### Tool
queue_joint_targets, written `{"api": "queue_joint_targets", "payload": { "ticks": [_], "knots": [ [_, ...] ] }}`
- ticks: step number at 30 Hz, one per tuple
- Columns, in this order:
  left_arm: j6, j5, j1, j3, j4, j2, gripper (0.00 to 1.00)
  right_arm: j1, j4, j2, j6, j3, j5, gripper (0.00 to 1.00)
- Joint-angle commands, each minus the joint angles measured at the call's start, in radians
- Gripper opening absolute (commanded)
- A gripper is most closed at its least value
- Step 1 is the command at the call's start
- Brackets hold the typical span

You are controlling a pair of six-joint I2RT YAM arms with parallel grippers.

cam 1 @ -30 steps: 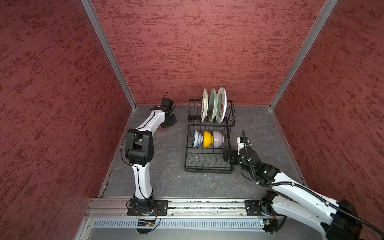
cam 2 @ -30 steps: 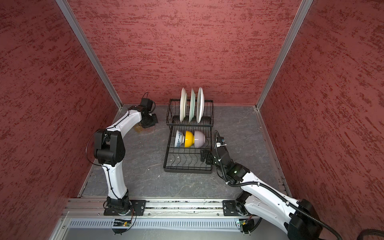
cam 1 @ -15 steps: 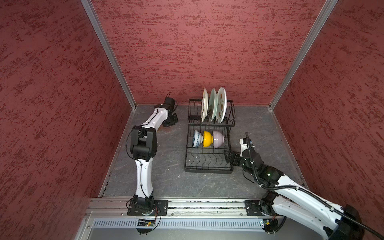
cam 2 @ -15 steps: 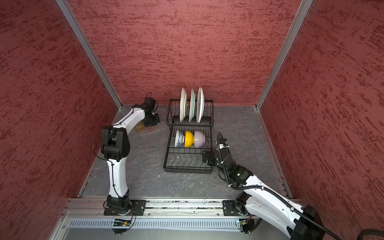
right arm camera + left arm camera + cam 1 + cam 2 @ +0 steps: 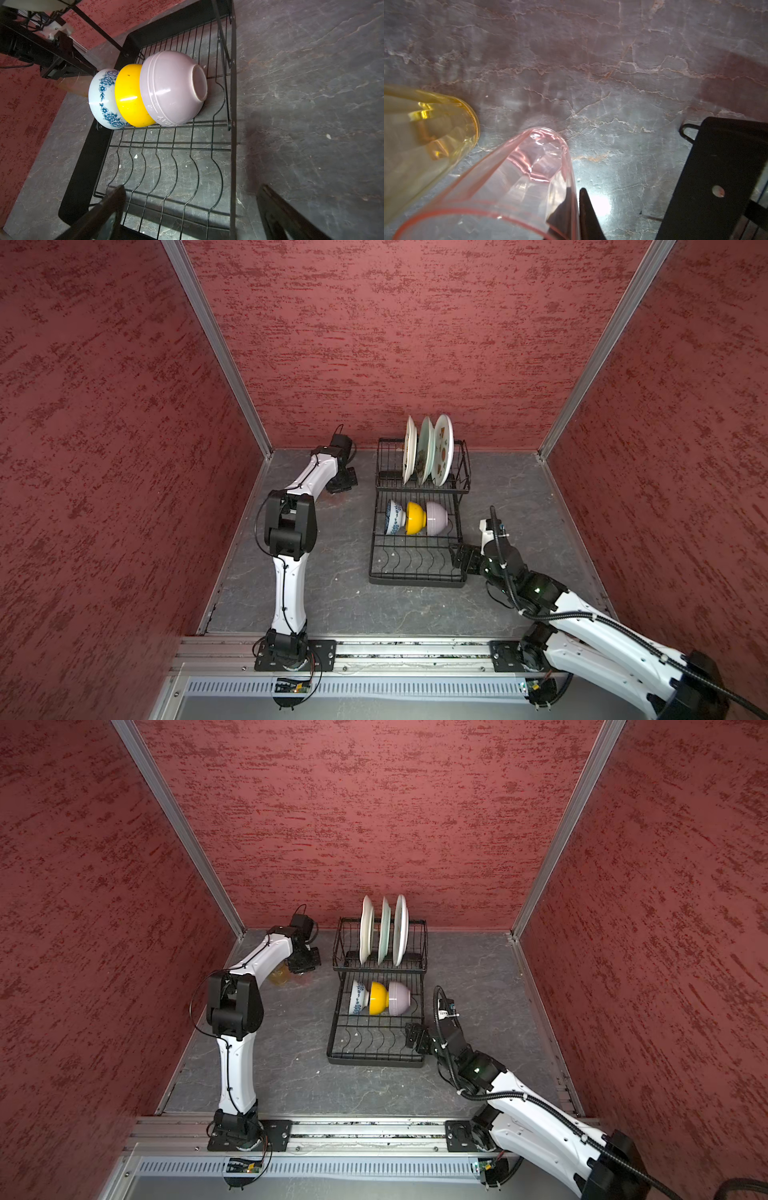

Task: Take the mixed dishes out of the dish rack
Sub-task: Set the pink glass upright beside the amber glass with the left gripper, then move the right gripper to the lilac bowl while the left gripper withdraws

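My left pincer (image 5: 574,195) is down near the back wall, left of the dish rack (image 5: 415,581). In both top views I only see its black back there. My left wrist camera tells me more. One finger is inside the pink glass (image 5: 519,182) and one finger (image 5: 586,216) is outside, with the thin glass wall pinched between them. So I am holding the pink glass by its rim. It stands upright on the grey table (image 5: 591,62). The amber glass (image 5: 431,133) stands close beside it, and the two do not touch. In a top view the amber glass (image 5: 278,975) peeks out next to my arm (the pink one is too faint to pick out there).

My right pincer (image 5: 193,189) is wide open and holds nothing. In a top view it (image 5: 459,559) hangs at the front right corner of the rack.

My right wrist camera shows the three bowls up close, lying on their sides in a row on the low front tier. They are the blue-white bowl (image 5: 104,99), the yellow bowl (image 5: 128,97) and the pale pink bowl (image 5: 170,89). Only the top views show the three plates (image 5: 426,450) well. They stand on edge in the raised back tier.
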Motion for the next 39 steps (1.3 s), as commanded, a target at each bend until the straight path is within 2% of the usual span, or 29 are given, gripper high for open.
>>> {"api": "queue_joint_targets", "payload": {
  "ticks": [1,7,9,12,14,15,16,22,29,39],
  "knots": [
    [0.026,-0.017,-0.011,0.04,-0.021,0.015,0.17,-0.004,0.02,0.0,0.015,-0.014,0.007,0.99],
    [0.041,-0.033,-0.013,0.048,-0.024,0.025,0.22,-0.003,0.041,0.028,0.027,-0.018,-0.006,0.99],
    [0.042,-0.031,-0.012,0.052,-0.032,0.024,0.39,-0.003,0.043,0.037,0.027,-0.015,-0.008,0.99],
    [0.044,-0.036,-0.013,0.043,-0.029,-0.007,0.57,-0.003,0.058,0.048,0.026,-0.013,-0.005,0.99],
    [0.044,-0.046,-0.013,0.034,-0.019,-0.044,0.75,-0.004,0.077,0.064,0.022,-0.008,-0.006,0.99],
    [0.043,-0.052,-0.013,0.027,-0.013,-0.061,0.96,-0.003,0.089,0.073,0.019,-0.005,-0.008,0.99],
    [0.043,-0.057,-0.013,0.012,0.002,-0.085,1.0,-0.004,0.102,0.086,0.008,0.003,-0.015,0.99],
    [-0.023,-0.07,-0.001,-0.156,0.133,-0.233,1.0,-0.002,0.143,0.182,-0.032,0.056,-0.045,0.98],
    [-0.098,0.023,-0.002,-0.388,0.289,-0.414,1.0,-0.003,0.18,0.302,-0.114,0.117,-0.04,0.97],
    [-0.124,0.104,-0.004,-0.645,0.393,-0.661,1.0,-0.002,0.3,0.414,-0.224,0.136,-0.009,0.95]
  ]
}}
